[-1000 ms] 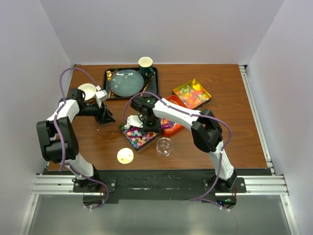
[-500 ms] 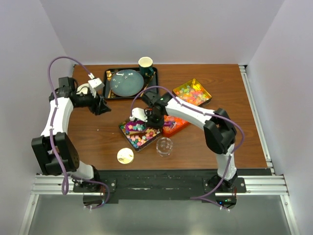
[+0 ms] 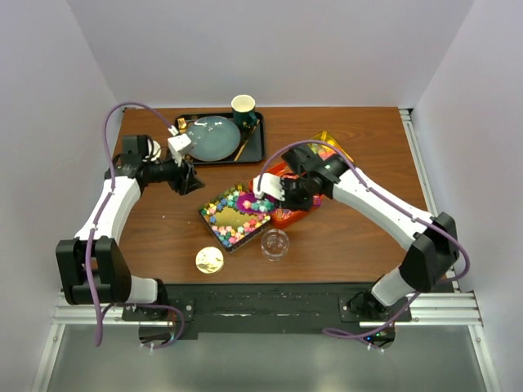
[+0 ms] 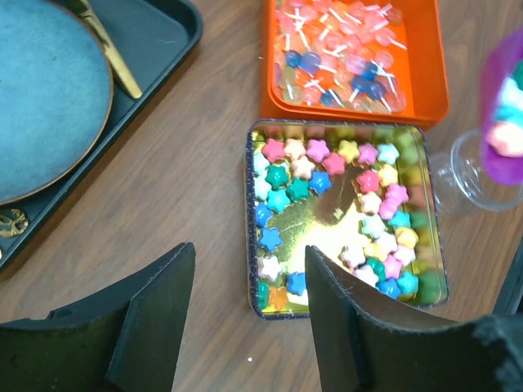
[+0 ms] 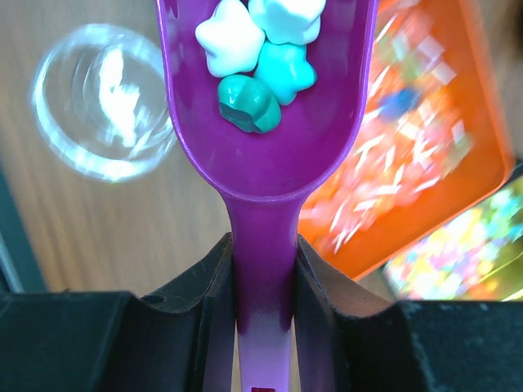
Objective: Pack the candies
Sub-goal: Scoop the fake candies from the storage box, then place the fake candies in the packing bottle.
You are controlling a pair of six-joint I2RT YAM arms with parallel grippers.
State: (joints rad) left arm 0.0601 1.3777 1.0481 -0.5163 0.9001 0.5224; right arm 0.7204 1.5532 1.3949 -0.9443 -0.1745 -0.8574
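the right tool (image 5: 263, 265) clamps the purple scoop (image 5: 270, 163), loaded with star candies (image 5: 260, 57), near the glass cup (image 5: 98, 102). the left tool (image 4: 249, 314) hangs wide open near the gold tin (image 4: 325, 214).

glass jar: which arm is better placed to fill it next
Right: the right gripper holds the scoop, loaded with candies, beside the jar. The left gripper is open, empty, farther off.
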